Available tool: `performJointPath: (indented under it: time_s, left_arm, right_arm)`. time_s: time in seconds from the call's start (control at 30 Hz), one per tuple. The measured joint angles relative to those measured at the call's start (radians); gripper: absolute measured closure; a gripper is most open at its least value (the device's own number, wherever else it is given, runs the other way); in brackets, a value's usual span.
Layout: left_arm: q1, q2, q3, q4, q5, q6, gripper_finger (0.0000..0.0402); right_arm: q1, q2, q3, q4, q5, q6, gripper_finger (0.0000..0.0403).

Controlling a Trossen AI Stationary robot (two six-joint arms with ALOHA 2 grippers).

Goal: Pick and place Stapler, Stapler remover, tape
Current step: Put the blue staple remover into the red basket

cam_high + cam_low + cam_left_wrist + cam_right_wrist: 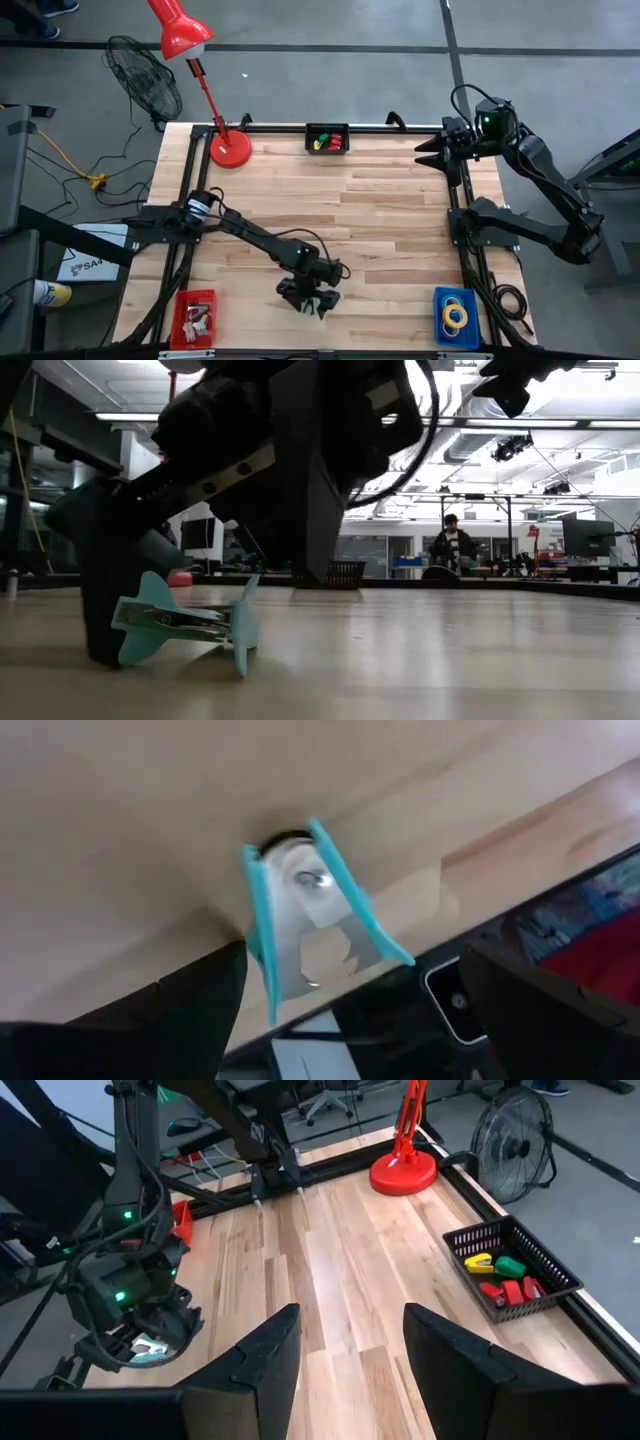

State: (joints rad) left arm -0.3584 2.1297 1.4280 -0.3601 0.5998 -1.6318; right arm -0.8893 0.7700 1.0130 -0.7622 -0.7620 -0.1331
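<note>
The stapler remover (pixel 310 915), with teal handles and metal jaws, lies on the wood near the table's near edge, resting on the edges of its teal handles (pixel 185 622). My left gripper (pixel 310 300) is open and low over it, pointing down, one finger on either side (pixel 350 1010). Small red, green and yellow staplers (pixel 505 1275) sit in a black basket (pixel 327 138) at the far edge. Tape rolls (pixel 456 316), yellow and blue, lie in a blue bin at the near right. My right gripper (pixel 345 1360) is open and waits over the far right corner (pixel 430 152). My left gripper has one finger (pixel 195 1005) standing right beside a teal handle (pixel 262 960) of the stapler remover; I cannot tell whether it touches. The other finger (pixel 540 1010) stands apart from it. The remover lies on the table.
A red bin (pixel 193 318) with small things in it sits at the near left corner. A red desk lamp (pixel 230 150) stands at the far left. A black frame rail (pixel 465 215) runs along the table's sides. Bare wood spans the middle.
</note>
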Motion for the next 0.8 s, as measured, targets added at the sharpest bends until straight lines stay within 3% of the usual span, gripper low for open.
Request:
performJointPath:
  time_s: [0.2,0.6,0.8]
  left_arm:
    - [0.000,0.062,0.051,-0.006,0.083,-0.005,0.0043]
    - [0.019,0.064,0.046,-0.026,0.076,-0.030,0.0122]
    - [0.038,0.065,0.045,0.000,0.074,-0.022,0.0135]
  right_arm:
    - [0.000,0.000,0.000,-0.005,0.000,-0.004,0.0233]
    - [0.000,0.000,0.000,-0.008,-0.001,-0.006,0.0233]
    - [0.000,0.000,0.000,-0.010,-0.002,-0.007,0.0233]
